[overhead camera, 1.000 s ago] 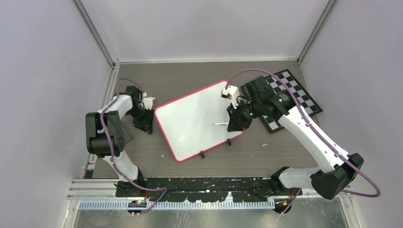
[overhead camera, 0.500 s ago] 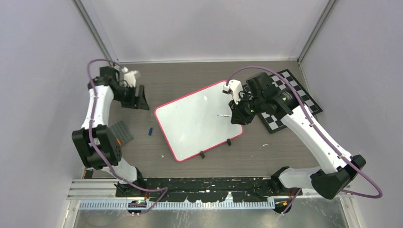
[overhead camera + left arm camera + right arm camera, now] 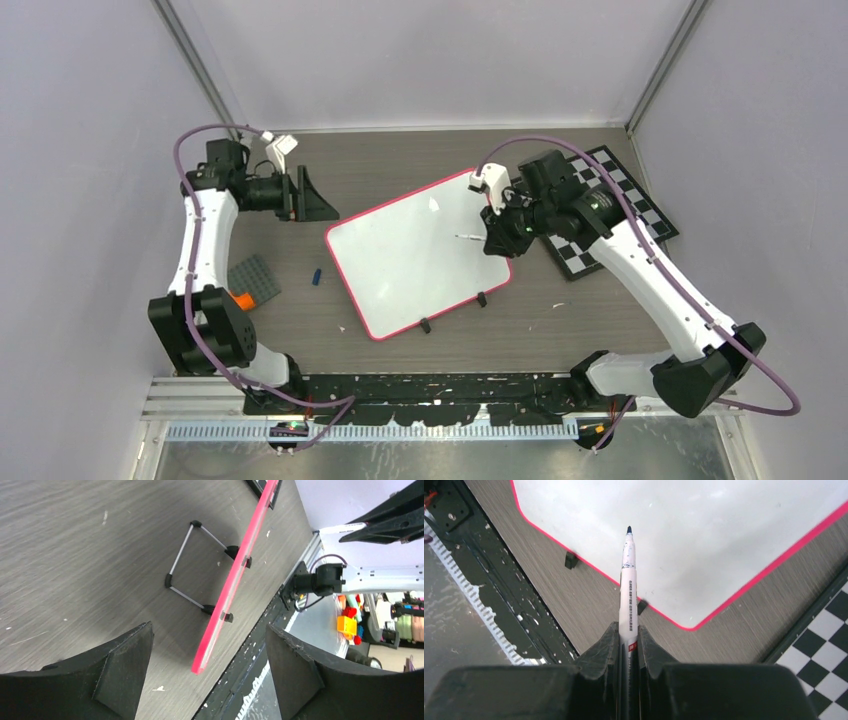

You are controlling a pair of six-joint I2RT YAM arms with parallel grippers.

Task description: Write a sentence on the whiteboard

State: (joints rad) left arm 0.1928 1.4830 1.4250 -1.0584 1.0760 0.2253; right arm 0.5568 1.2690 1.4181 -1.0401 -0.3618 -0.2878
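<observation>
The whiteboard, white with a pink-red frame and two black clip feet, stands tilted on a wire stand in mid-table. Its face is blank. It shows edge-on in the left wrist view and from above in the right wrist view. My right gripper is shut on a white marker with a dark tip, which it holds over the board's right part; the marker points at the board. My left gripper is open and empty, held above the table behind the board's far left corner.
A black-and-white checkerboard lies right of the board. A grey studded plate, an orange piece and a small blue cap lie at the left. Purple walls enclose the table.
My left arm has swung from low beside the board's left edge up to the far left, then turned its gripper toward the board. My right gripper with the marker has shifted slightly up-board.
</observation>
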